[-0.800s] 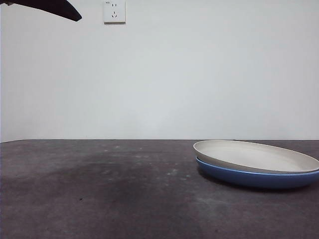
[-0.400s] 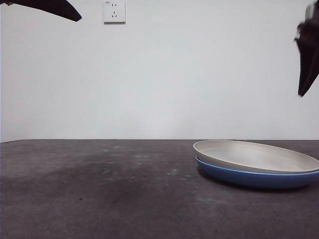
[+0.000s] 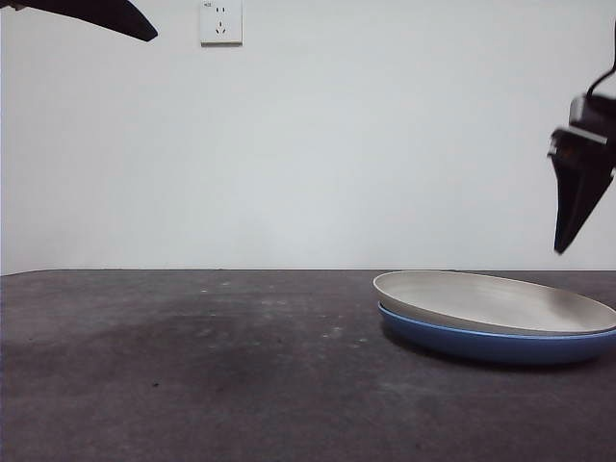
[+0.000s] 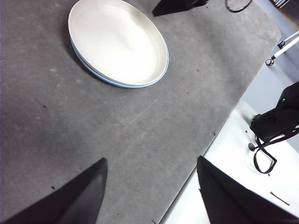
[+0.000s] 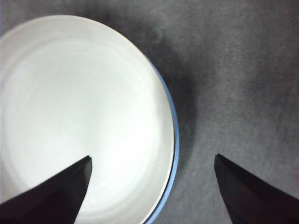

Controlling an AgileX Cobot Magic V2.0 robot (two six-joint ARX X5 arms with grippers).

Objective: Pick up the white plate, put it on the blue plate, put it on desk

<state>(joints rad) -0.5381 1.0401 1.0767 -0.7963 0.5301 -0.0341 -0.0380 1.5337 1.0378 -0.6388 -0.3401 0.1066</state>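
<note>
The white plate (image 3: 491,300) lies stacked inside the blue plate (image 3: 481,345) on the desk (image 3: 192,366), right of centre. My right gripper (image 3: 568,229) hangs open above the stack's right side, a short way over it. In the right wrist view its jaws (image 5: 152,158) straddle the rim of the white plate (image 5: 79,116), with the blue plate (image 5: 172,116) showing as a thin edge. My left gripper (image 4: 152,160) is open and empty, high over the desk and far from the white plate (image 4: 117,42); in the front view it is only a black tip (image 3: 106,14) at the top left.
A wall socket (image 3: 220,21) sits on the white wall behind. The left wrist view shows the desk's edge (image 4: 205,149), with a white surface beyond carrying a black device (image 4: 275,121) and straps.
The right gripper entered the front view at the upper right edge and has come lower toward the stacked plates. The plates and the left arm have not moved.
</note>
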